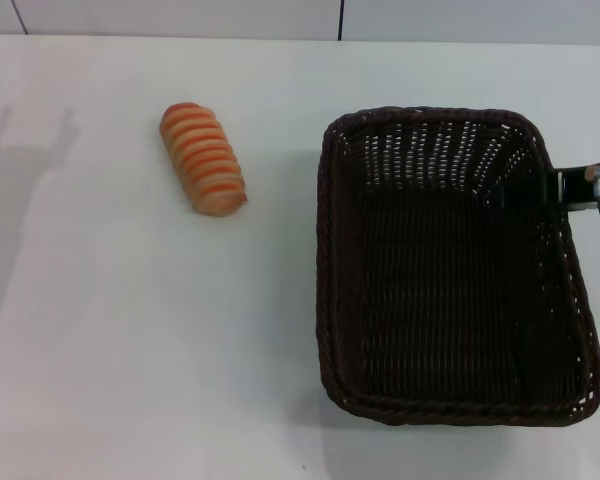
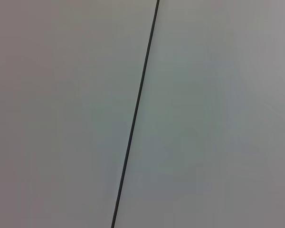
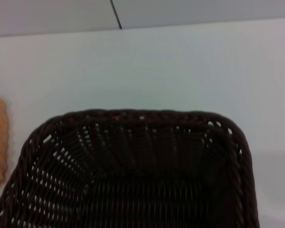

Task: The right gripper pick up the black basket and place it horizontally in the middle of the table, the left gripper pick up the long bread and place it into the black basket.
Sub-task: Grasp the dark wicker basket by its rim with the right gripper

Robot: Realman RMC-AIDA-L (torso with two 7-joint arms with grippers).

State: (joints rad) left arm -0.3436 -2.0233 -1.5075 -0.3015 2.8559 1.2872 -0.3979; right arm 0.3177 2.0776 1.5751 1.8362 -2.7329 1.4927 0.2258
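On the tabletop (image 1: 110,330), the black basket (image 1: 450,270) is sitting right of the long bread (image 1: 203,158), the right hand (image 1: 565,188) is open over its rim, not yet gripping, while the left wrist view is showing only blank panels.

Bare white bench (image 1: 130,350) lies open all around the long bread (image 1: 203,158), with a clear gap toward three o'clock before the black basket (image 1: 450,270), whose open top is unobstructed, while the right hand (image 1: 570,188) is open over its rim at three o'clock.
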